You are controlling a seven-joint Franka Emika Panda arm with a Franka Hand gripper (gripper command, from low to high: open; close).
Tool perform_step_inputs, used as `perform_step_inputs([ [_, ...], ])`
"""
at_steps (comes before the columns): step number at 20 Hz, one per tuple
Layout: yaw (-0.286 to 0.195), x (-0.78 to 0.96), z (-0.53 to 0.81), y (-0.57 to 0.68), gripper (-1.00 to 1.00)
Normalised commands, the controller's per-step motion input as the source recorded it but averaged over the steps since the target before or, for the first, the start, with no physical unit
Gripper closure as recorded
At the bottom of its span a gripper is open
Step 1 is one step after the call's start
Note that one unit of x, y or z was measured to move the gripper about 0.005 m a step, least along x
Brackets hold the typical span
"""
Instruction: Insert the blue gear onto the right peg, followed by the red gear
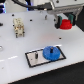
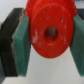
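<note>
Red gear (image 2: 50, 32) is clamped in the end effector (image 1: 62, 23), face and centre hole square to the wrist camera, teal fingers (image 2: 22, 42) pressing both rims. It's held over the white counter (image 1: 15, 55) toward the exterior view's upper right. Blue gear (image 1: 51, 52) lies flat on the silver-grey base plate (image 1: 35, 58).

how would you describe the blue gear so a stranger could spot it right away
Find the silver-grey, black-edged base plate near the front of the white table. The blue gear sits at its end toward the exterior view's right. It is a flat, bright blue toothed disc, unlike the smaller red gear up at the gripper.
</note>
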Motion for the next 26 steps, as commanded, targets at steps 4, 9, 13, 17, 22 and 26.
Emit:
perform_step_inputs([
  [4, 0.000, 0.73, 0.11, -0.24, 1.00],
  [9, 0.000, 0.68, 0.08, -0.23, 1.00],
  [13, 0.000, 0.51, 0.01, -0.22, 1.00],
  [17, 0.000, 0.22, -0.01, -0.23, 1.00],
  [22, 0.000, 0.11, -0.08, -0.17, 1.00],
  [26, 0.000, 0.10, -0.16, -0.18, 1.00],
])
